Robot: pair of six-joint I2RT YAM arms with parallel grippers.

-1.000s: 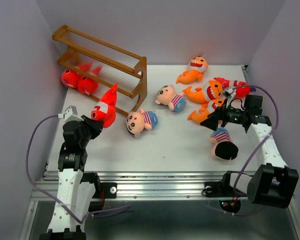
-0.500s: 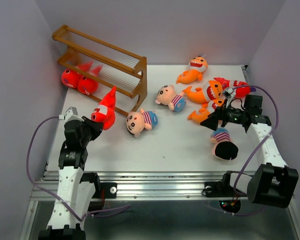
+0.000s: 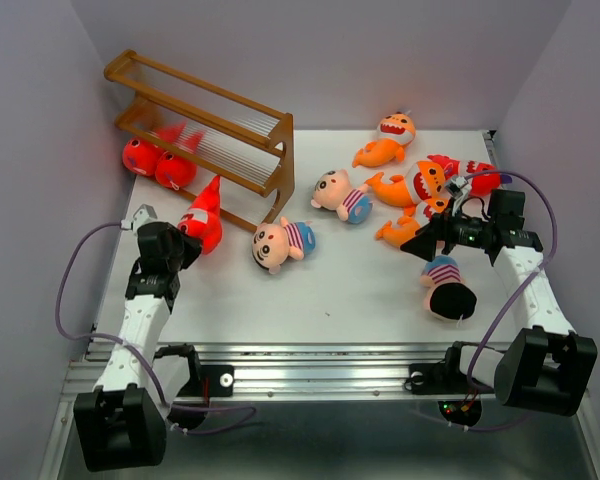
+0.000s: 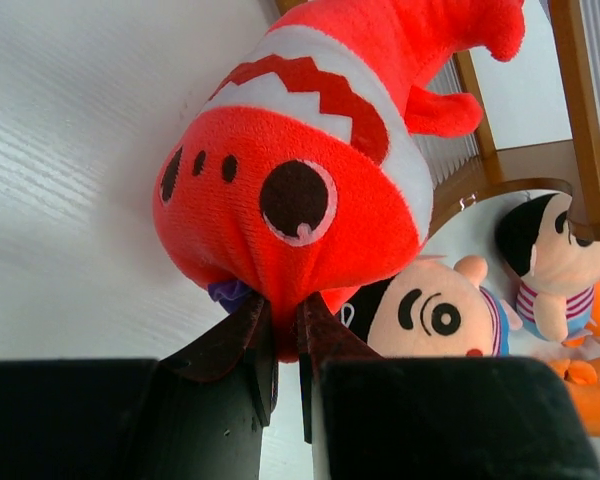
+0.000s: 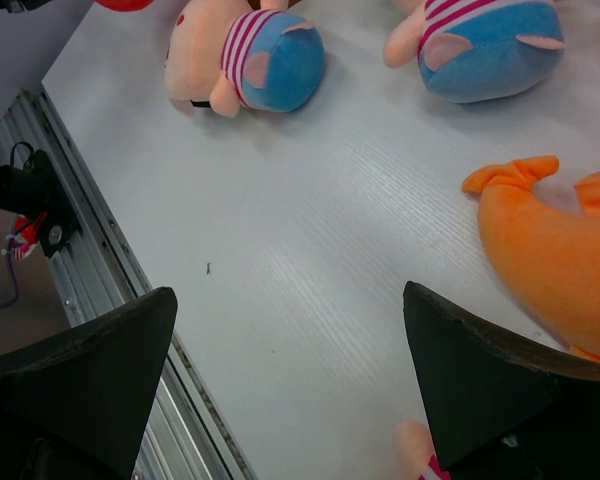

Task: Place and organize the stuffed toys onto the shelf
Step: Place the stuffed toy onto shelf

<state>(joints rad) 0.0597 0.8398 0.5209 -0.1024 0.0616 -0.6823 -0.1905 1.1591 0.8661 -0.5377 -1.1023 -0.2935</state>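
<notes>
Your two arms (image 3: 136, 328) are white links joined by black motor housings. The left gripper (image 3: 187, 244) and right gripper (image 3: 412, 246) are matte black with wedge-shaped fingers (image 5: 475, 375). A purple cable (image 3: 60, 305) loops behind each gripper.

The table (image 3: 350, 300) is bare across its near middle. Far left stands the shelf (image 3: 283, 160), with a red shark (image 3: 202, 215) close before it and a boy doll (image 3: 280, 243) by its right post. Orange sharks (image 3: 420, 185) crowd the far right, and a second boy doll (image 3: 448, 290) lies near right.
</notes>
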